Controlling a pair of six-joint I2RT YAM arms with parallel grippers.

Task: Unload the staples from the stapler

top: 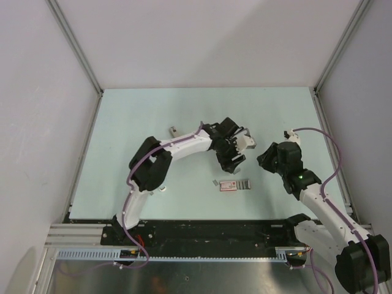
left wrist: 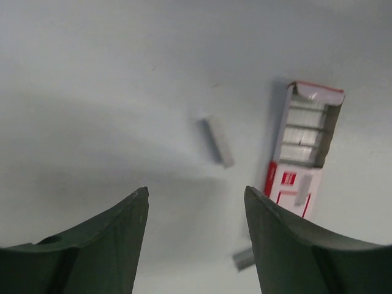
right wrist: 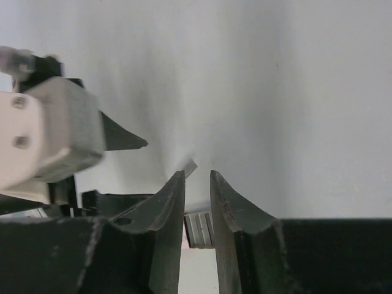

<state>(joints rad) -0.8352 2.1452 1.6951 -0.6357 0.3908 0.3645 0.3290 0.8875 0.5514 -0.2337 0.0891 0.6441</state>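
What looks like the stapler (top: 174, 130), a small pale block, sits on the table (top: 135, 116) well to the left of the left gripper (left wrist: 196, 193), beside that arm's forearm and outside both wrist views. The left jaws stand wide apart and hold nothing. Just ahead of them lies one loose strip of staples (left wrist: 218, 141), and another sits close to the right finger. Ahead and to the right lies the box (left wrist: 288, 180), its open end showing more strips.

The right gripper (right wrist: 197, 173) has its jaws drawn almost together, with only a thin slit between. A grey sliver shows at the left tip, but I cannot tell whether it is pinched.

The stapler is probably light, stiff and smooth, so it is best clamped across its flat sides. The strips are likely featherlight and apt to snap or skid, and should be pinched by their long edges.
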